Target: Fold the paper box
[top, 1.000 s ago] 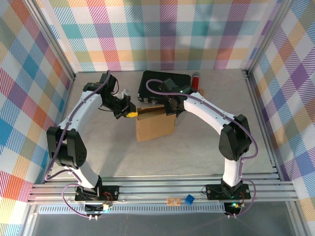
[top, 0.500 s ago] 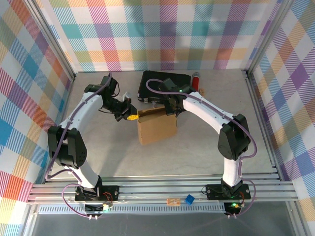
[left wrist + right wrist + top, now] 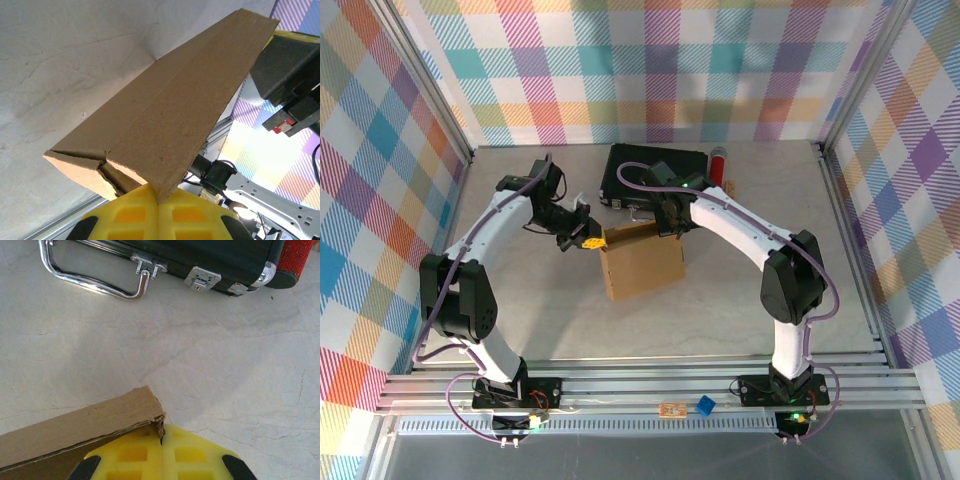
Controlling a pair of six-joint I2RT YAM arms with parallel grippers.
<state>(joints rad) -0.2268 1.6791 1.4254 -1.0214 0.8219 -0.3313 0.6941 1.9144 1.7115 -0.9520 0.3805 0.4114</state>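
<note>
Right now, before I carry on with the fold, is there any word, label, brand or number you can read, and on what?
No readable text anywhere.
The paper box is plain brown, with no print.
The black case shows no lettering.
A small red tag on the black hardware behind the box is too blurred to read.

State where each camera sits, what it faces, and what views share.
Top external: above and behind the bases, looking down; both arms show, left gripper and right gripper pinching the paper box.
Left wrist: on the left arm, looking along the box; yellow fingers show.
Right wrist: looks past a box corner at the black hard case; yellow fingers show.
All share the box.
</note>
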